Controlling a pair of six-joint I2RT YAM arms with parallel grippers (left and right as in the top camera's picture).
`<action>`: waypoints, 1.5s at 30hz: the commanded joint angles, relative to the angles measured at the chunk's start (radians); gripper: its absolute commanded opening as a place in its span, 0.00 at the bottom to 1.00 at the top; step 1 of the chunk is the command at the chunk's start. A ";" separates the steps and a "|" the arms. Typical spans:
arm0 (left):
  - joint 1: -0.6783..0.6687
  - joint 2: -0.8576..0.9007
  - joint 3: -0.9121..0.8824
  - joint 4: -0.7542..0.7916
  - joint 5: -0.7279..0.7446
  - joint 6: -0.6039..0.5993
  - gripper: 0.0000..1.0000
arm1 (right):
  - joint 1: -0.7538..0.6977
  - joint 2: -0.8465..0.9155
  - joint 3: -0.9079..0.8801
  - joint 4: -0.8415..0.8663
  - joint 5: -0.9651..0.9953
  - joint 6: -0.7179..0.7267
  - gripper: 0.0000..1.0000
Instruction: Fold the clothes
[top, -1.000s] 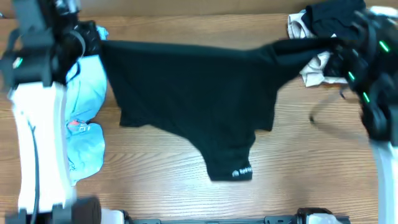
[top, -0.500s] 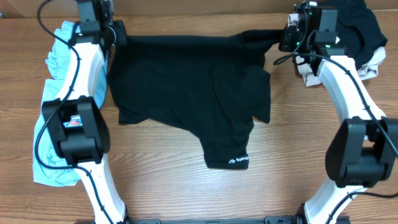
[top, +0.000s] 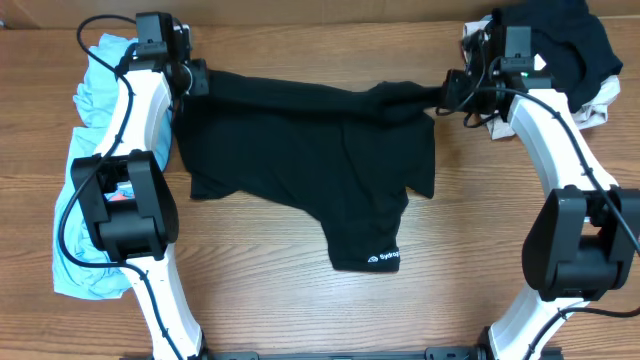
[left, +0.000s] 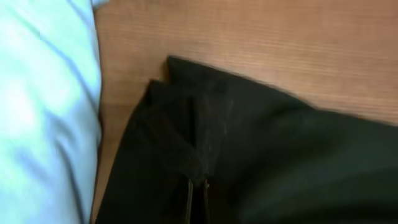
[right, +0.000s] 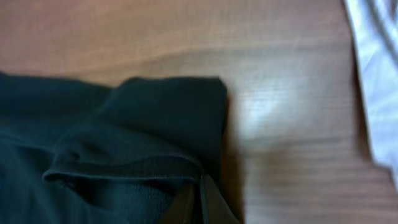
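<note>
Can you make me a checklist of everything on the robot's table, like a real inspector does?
Surface: brown wooden table, with bare wood showing at the front.
Job's things: black cloth garment with a small white logo, spread in the middle with its far corners bunched; crumpled light blue clothes along the left edge; heap of black and white clothes in the far right corner.
Clutter: nothing seen.
Grippers: left gripper is shut on the garment's far left corner; right gripper is shut on its far right corner.
Cables: thin black cables loop along both arms.
Surroundings: plain tan strip behind the table; nothing else seen.
</note>
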 joint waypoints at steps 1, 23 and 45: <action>0.004 -0.010 0.004 -0.021 -0.044 0.046 0.04 | 0.005 -0.045 0.008 -0.061 0.005 0.007 0.04; 0.002 0.080 -0.007 -0.117 -0.096 0.076 0.04 | 0.006 -0.033 -0.011 -0.316 0.048 0.006 0.04; 0.002 0.055 0.027 -0.214 -0.121 0.063 1.00 | 0.031 -0.045 -0.087 -0.344 0.047 0.000 0.45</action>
